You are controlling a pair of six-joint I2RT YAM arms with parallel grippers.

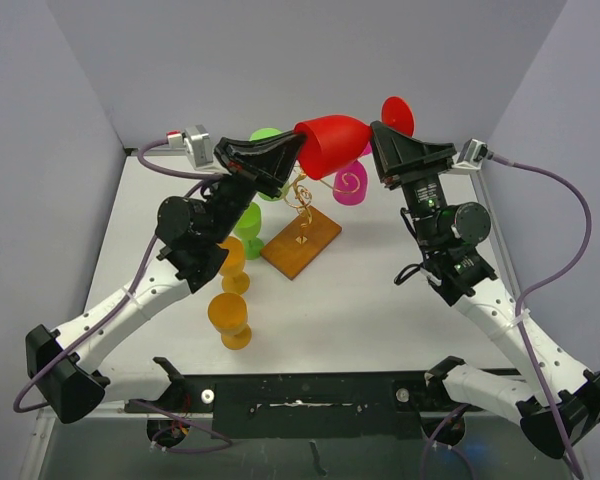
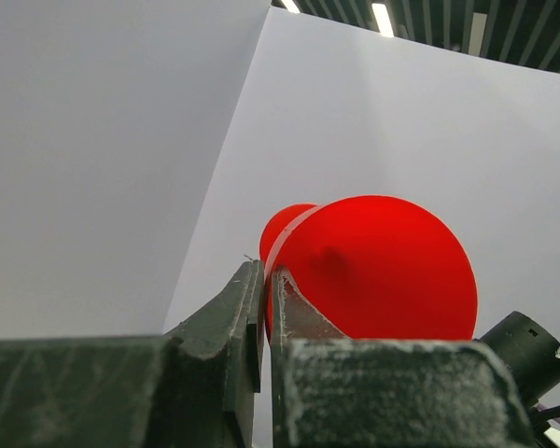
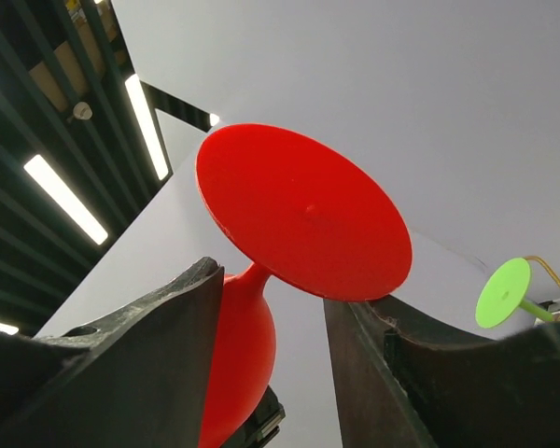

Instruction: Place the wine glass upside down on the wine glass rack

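A red wine glass (image 1: 330, 143) is held on its side in the air above the wine glass rack (image 1: 301, 195), a gold wire stand on a brown wooden base (image 1: 302, 243). My left gripper (image 1: 292, 152) is shut on the rim of its bowl, and the left wrist view shows the rim pinched between the fingers (image 2: 266, 273) with the red bowl (image 2: 383, 271) beyond. My right gripper (image 1: 382, 135) is open, its jaws on either side of the stem just below the red foot (image 3: 299, 210). The stem lies close to one finger (image 3: 168, 317).
A green glass (image 1: 250, 222) and a pink glass (image 1: 350, 183) hang on the rack; the green foot (image 3: 502, 291) and a gold arm (image 3: 553, 273) show in the right wrist view. Two orange glasses (image 1: 229, 316) stand on the table, front left. Grey walls enclose the table.
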